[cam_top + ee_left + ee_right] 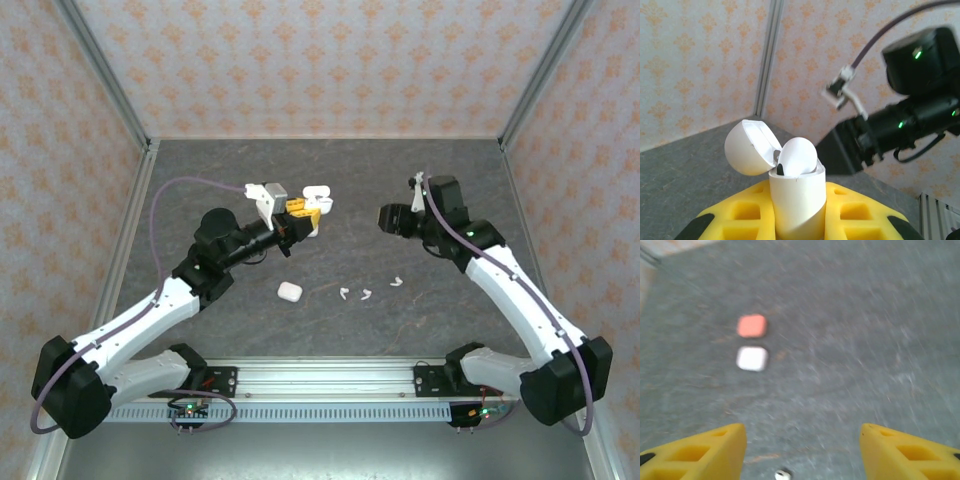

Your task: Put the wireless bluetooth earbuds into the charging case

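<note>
Now, white earbud [799, 156] inside open case [797, 202].

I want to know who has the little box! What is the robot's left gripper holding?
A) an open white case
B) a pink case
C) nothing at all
A: the left gripper is shut on the white case, which stands open with an earbud inside.

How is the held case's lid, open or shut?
Open: the lid is swung back off the charging case, an earbud poking out of it.
</note>
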Tool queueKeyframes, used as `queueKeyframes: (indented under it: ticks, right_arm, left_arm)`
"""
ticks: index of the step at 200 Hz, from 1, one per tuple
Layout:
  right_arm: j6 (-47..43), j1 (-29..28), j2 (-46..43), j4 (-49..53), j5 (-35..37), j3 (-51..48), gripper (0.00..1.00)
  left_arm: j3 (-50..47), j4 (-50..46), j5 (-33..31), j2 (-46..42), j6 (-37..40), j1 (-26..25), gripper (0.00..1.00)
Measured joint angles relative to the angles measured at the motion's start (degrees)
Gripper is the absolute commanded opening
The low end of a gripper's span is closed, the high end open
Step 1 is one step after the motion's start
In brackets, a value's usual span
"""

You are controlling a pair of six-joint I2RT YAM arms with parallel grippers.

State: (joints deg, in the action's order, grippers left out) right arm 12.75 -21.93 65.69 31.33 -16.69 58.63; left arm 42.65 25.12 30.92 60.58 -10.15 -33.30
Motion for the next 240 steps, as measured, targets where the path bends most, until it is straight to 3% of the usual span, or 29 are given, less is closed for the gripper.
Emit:
queueKeyframes:
  ticks: [51,90,187,240]
  right_arm:
    - [6.03,1.14,2.32,1.2,4.59,-11.67,0.52]
    - [9.25,1.14,7.8,-2.32,3.96,-16.96,0.46]
    - [11.02,1.14,14.56,-5.18,2.36,-17.75,0.48]
    - [10.99,-0.83,17.05,-3.67,5.09,-17.46,0.48]
  left_arm:
    - [0.17,-0.2,-0.37,-0.07,0.24,0.0,0.0]
    - [1.51,-0.46,-0.39,0.2,0.9,0.0,0.0]
    - [1.79,-0.48,-0.42,1.84,1.14,0.0,0.0]
    - [1.81,-0.48,-0.42,1.84,1.25,0.0,0.0]
